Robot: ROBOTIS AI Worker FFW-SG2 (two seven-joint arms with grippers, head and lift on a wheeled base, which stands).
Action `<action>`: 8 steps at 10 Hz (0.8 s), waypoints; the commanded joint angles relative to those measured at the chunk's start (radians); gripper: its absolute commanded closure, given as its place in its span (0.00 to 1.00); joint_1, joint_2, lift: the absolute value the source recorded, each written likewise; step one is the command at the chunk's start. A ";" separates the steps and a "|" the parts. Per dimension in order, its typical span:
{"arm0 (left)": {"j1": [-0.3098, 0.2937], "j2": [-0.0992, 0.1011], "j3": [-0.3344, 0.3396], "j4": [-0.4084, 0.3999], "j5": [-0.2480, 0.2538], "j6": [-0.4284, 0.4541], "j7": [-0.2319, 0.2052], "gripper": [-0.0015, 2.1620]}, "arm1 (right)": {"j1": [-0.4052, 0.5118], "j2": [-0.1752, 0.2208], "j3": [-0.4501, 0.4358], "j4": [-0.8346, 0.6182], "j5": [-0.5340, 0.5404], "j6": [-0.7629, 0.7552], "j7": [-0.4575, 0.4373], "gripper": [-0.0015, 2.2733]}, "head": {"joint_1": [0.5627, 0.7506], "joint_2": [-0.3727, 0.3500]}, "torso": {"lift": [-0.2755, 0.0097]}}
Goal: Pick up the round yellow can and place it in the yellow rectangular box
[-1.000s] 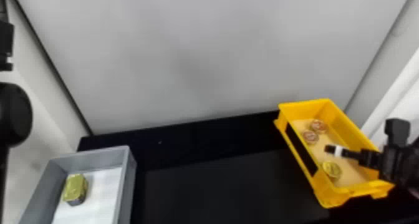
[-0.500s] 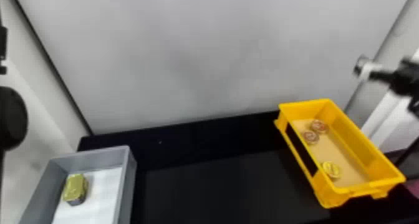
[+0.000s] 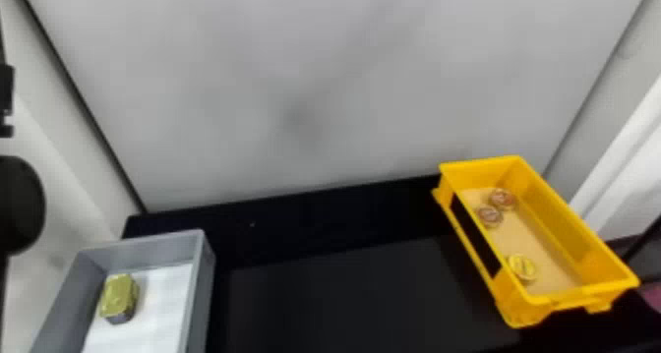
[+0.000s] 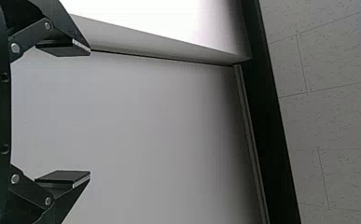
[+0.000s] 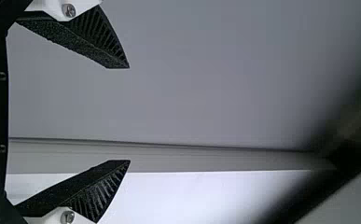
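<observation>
Round can (image 3: 522, 267) lies face up in the yellow box (image 3: 526, 305), near end, apart from two reddish cans (image 3: 502, 198) (image 3: 490, 216) at the far end, prob. so it doesn't knock them. Task looks done. R pincer (image 5: 129, 114) wide open, nil held, prob. to keep off the box walls. L pincer (image 4: 90, 112) also wide open, nil held; prob. idle b/c the job's on the R side. Rect. tin (image 3: 118, 295) sits in the grey box (image 3: 200, 278), prob. left there as wrong shape.

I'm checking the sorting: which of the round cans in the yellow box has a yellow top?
The round yellow can, alone at the box's near end; the other two have reddish tops.
</observation>
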 commanded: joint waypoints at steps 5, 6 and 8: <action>0.052 -0.009 0.036 0.002 -0.001 -0.020 0.008 0.15 | -0.033 0.006 0.117 -0.102 0.422 -0.333 -0.078 0.03 | 0.95 0.54 | 0.96; 0.058 -0.011 0.039 0.002 0.001 -0.023 0.009 0.15 | -0.028 0.007 0.123 -0.102 0.436 -0.336 -0.083 0.03 | 0.95 0.54 | 0.96; 0.063 -0.006 0.040 0.003 0.001 -0.024 0.009 0.15 | -0.033 0.007 0.126 -0.099 0.443 -0.344 -0.083 0.03 | 0.95 0.54 | 0.96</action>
